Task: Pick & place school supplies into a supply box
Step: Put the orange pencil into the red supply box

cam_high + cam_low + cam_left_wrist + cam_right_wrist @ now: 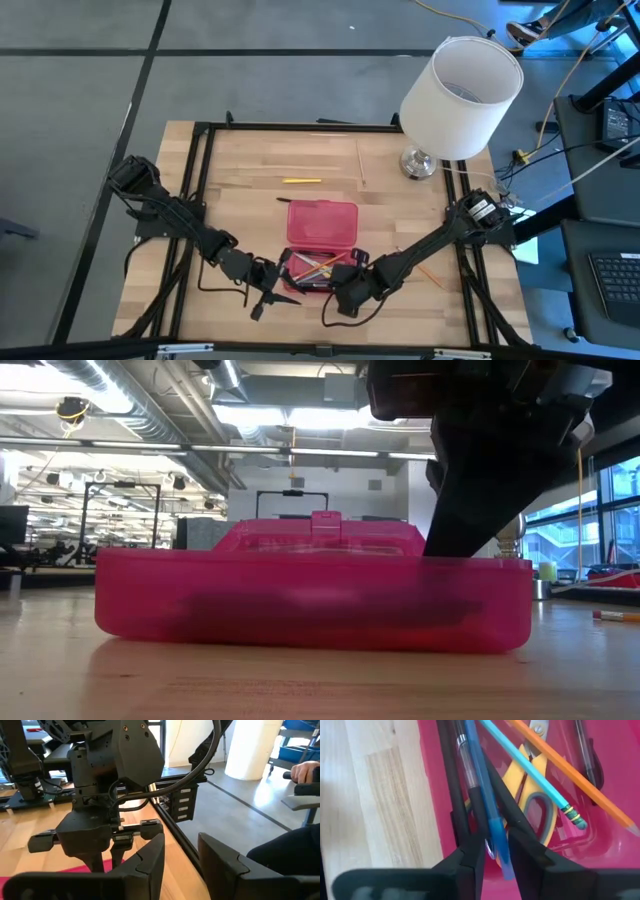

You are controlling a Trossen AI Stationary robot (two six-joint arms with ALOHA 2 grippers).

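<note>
The pink supply box (322,222) lies open mid-table, its lid flat toward the far edge and its tray (312,270) toward the near edge. In the tray (430,780) lie yellow-handled scissors (530,795), a teal pencil (530,767), an orange pencil (570,772) and a black pen (585,750). My right gripper (492,832) reaches down into the tray's right near corner (480,510), part open around a blue pen (485,785). My left gripper (180,855) hovers open just off the tray's left near corner (265,295). A yellow pencil (301,181) lies flat on the table beyond the box. My right gripper has the blue pen loose between its two fingers (470,825), near the pen's blue end (496,837). The fingers come from above, slanting down into the tray. The pen runs on past the fingertips over the tray; whether it rests on the tray floor I cannot tell.
A white-shaded lamp (460,95) stands on its metal base (418,163) at the far right corner. A thin orange pencil (430,272) lies on the wood right of the box. A black frame (200,180) rims the table. A person's hand (305,770) shows beyond the table.
</note>
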